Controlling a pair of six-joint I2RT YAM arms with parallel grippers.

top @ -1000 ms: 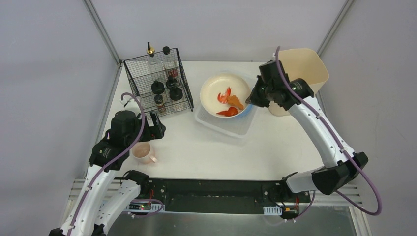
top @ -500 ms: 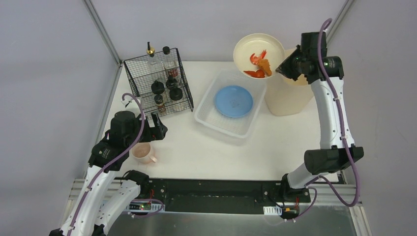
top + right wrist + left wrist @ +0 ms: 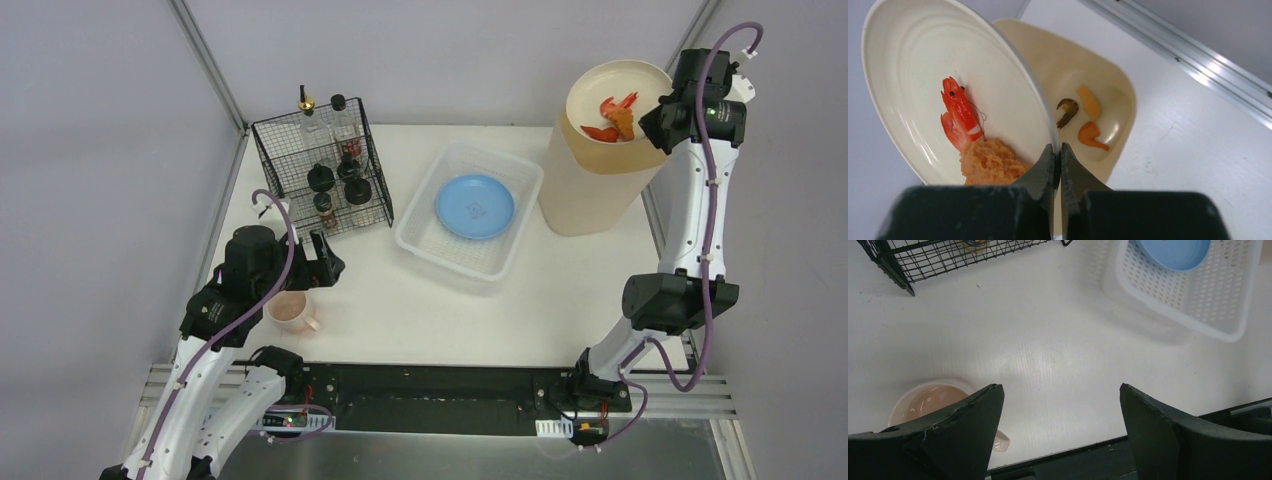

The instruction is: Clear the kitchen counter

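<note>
My right gripper [image 3: 660, 112] is shut on the rim of a cream plate [image 3: 600, 85] and holds it above the tall cream bin [image 3: 585, 190] at the back right. In the right wrist view the plate [image 3: 913, 75] carries a red shrimp [image 3: 960, 112] and an orange fried piece [image 3: 988, 162], and the gripper [image 3: 1058, 150] pinches its edge. The bin's bottom [image 3: 1098, 100] holds a few food scraps. My left gripper [image 3: 1060, 395] is open and empty, well above the white kitchen counter [image 3: 400, 300], beside a pink cup [image 3: 290, 312] that also shows in the left wrist view [image 3: 928, 400].
A white perforated basket [image 3: 430, 245] in the middle holds a blue plate [image 3: 475, 205]. A black wire rack [image 3: 320, 175] with bottles and jars stands at the back left. The metal frame edge [image 3: 430, 385] runs along the front.
My right gripper has lifted the cream plate with its food out of the basket and carried it right and up over the bin, baring the blue plate. The left arm barely moved.
</note>
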